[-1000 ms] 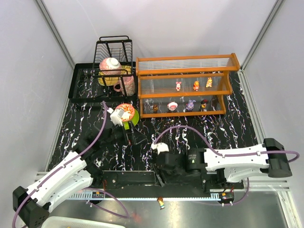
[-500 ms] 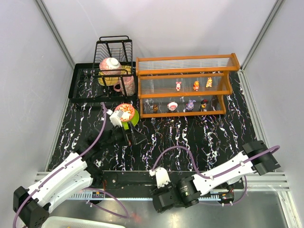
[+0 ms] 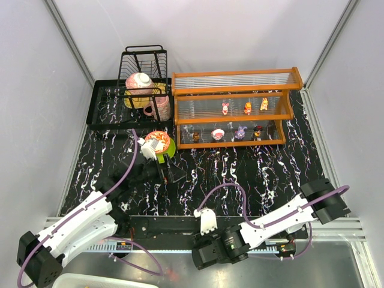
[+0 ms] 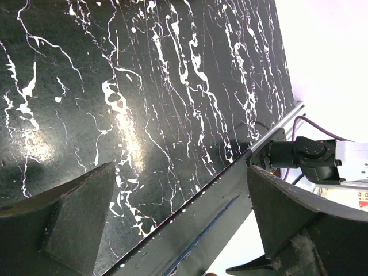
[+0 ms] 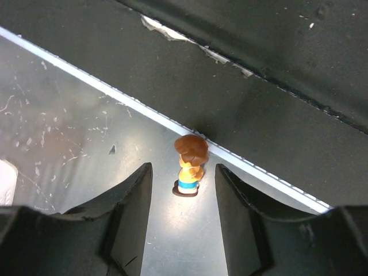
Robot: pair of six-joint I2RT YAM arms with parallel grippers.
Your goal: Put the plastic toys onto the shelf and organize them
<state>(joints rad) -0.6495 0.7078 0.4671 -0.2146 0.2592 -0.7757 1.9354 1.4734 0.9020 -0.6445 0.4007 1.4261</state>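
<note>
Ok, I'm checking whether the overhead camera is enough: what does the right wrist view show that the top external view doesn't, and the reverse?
Only the right wrist: a brown-haired orange figurine lying on the grey ledge, between the fingers with gaps either side. Only the top external: the orange shelf with toys on it, the wire rack, the open left tool. Both: the right tool and the grey ledge.

The black, white-veined counter (image 3: 240,174) fills the middle of the top view. At its upper right stands the orange shelf (image 3: 234,91), with three plastic toys (image 3: 247,108) on the middle tier and four on the lowest. At upper left lies a black tray (image 3: 103,111) bearing a wire dish rack (image 3: 144,60). Just below it sits a green plate (image 3: 170,150) with a red bowl (image 3: 157,139). On the grey ledge (image 5: 69,132) along the bottom edge, one figurine (image 5: 191,164) lies hidden under the right gripper.
</note>
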